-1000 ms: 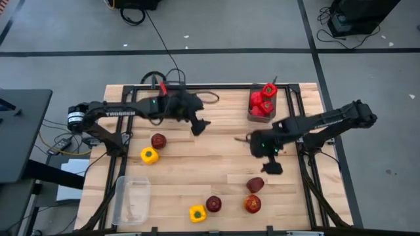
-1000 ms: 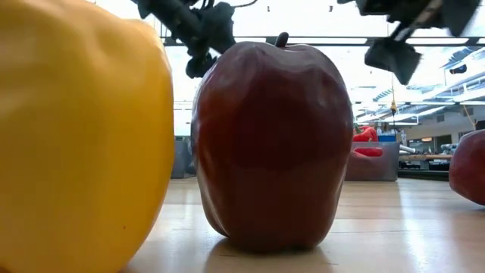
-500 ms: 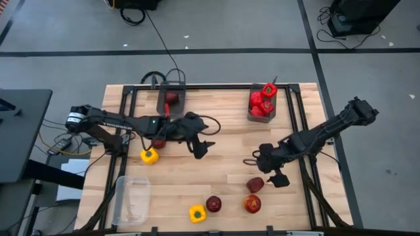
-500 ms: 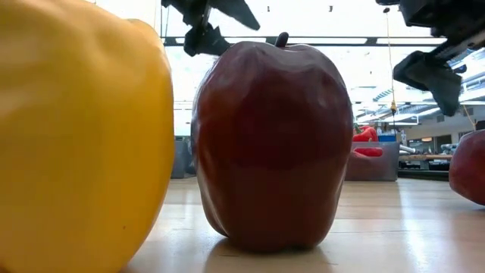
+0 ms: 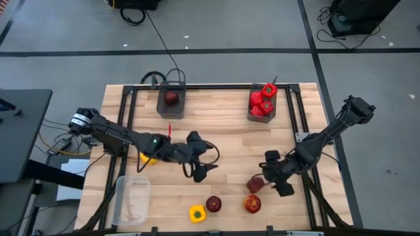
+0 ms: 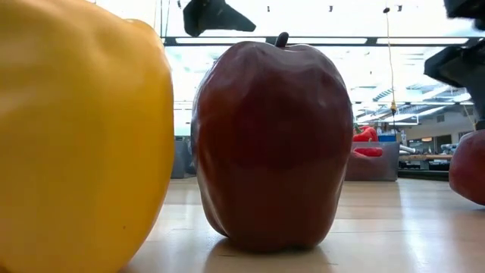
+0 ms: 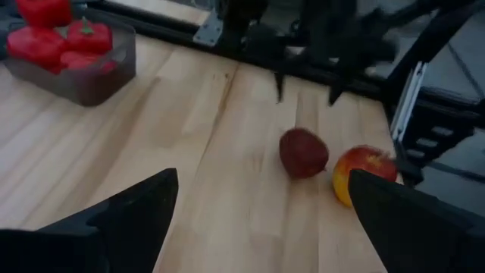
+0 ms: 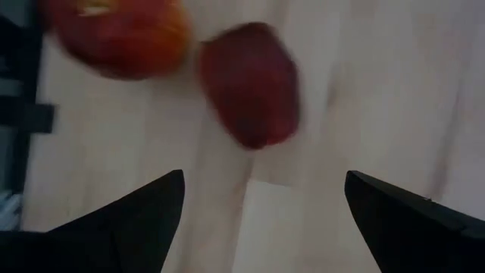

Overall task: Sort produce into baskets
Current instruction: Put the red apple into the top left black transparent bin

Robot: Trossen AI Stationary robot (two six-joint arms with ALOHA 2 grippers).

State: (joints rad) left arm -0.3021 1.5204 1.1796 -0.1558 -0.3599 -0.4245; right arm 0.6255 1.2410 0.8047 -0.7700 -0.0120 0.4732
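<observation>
Just beyond the right gripper (image 5: 272,180), jaws wide and empty, a dark maroon apple (image 5: 255,185)

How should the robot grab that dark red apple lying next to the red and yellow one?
Probably from straight above, closing on its rounded sides. The dark red apple lies loose on the table, and the right gripper, jaws open, hovers beside it. The red-yellow apple sits close on one side, so the jaws should likely straddle the apple across the other direction.

The left arm (image 5: 131,139) hides most of a yellow pepper (image 5: 144,159). The low view crops another yellow pepper (image 6: 79,136) at its edge. The right wrist view blurs both fruits.
</observation>
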